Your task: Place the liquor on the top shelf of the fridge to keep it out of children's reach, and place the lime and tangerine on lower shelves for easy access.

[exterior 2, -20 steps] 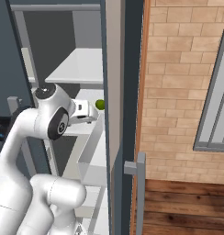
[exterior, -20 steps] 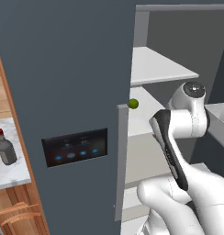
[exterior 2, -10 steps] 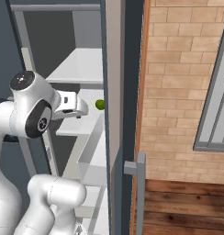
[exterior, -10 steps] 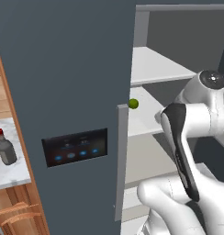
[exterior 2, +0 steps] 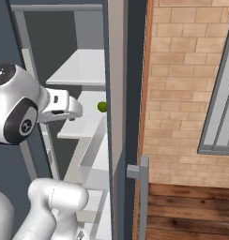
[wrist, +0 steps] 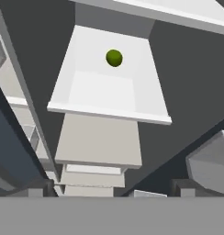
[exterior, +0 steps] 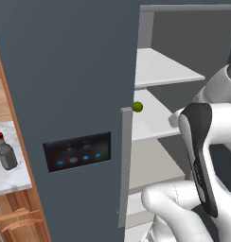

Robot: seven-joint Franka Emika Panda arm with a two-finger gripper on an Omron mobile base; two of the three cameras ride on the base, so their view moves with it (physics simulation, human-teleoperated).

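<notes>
Lime (wrist: 114, 58) sits on a lower shelf (wrist: 104, 94) of the fridge (exterior: 79, 71), well ahead of my hand along its pointing line and apart from it. My fingertips don't show clearly, so I cannot tell whether my hand is open or closed; nothing visibly held. Bottle (exterior: 5, 152) stands upright on the counter (exterior: 13, 177), far off to my left, past the fridge door. Judgement: next reach means swinging left, away from the shelves.
</notes>
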